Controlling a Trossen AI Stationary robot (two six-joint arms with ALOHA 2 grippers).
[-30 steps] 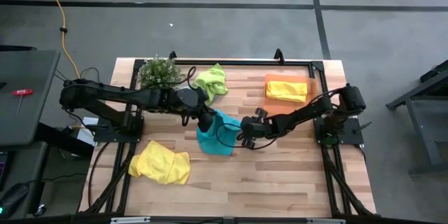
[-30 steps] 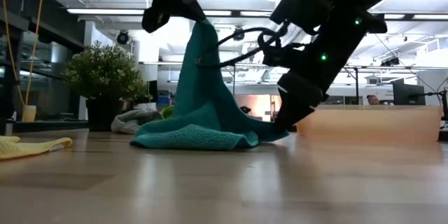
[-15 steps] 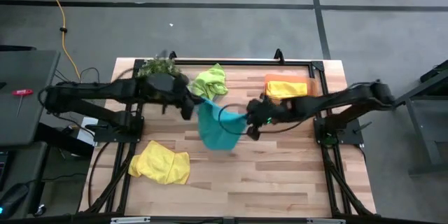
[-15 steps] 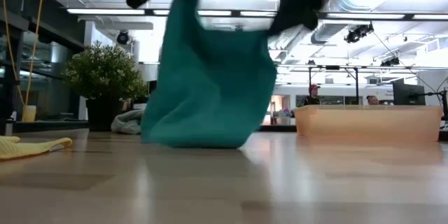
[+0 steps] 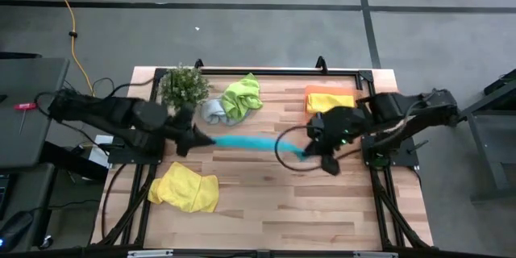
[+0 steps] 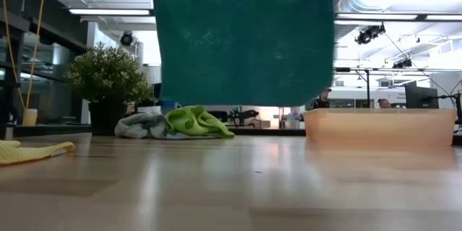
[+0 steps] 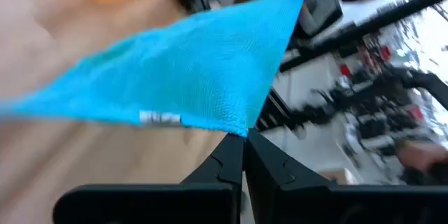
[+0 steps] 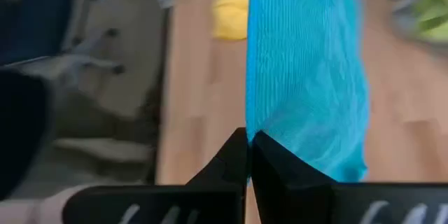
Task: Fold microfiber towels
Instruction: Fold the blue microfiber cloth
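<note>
A teal towel [image 5: 250, 143] is stretched between my two grippers above the middle of the table. In the low view the teal towel [image 6: 242, 36] hangs as a flat sheet, its lower edge clear of the wood. My left gripper [image 5: 199, 139] is shut on its left end and my right gripper [image 5: 306, 153] on its right end. A lime green towel [image 5: 242, 95] and a grey-blue towel [image 5: 212, 111] lie crumpled at the back. One yellow towel [image 5: 185, 189] lies at the near left. Another yellow towel [image 5: 330, 101] lies folded on the orange tray [image 5: 361, 97]. My left gripper pinches a top corner [image 7: 238, 127] of the teal towel between its two shut fingers, coming from the table's left side and slanting down. The towel spreads away from the fingers, lifted clear. My right gripper pinches the opposite top corner [image 8: 255, 129] between its shut fingers, coming from the table's right and slanting down. The cloth runs taut toward the other gripper, off the table.
A small potted plant [image 5: 184, 85] stands at the back left, next to the grey-blue towel. The orange tray sits at the back right. Bare wood lies under the hanging towel and along the near edge to the right of the yellow towel.
Both grippers have risen and drawn apart, the left toward the table's left edge, the right toward the right edge. The teal towel, which stood in a heap with its lower part on the table, is now lifted clear and spread flat and taut between them.
</note>
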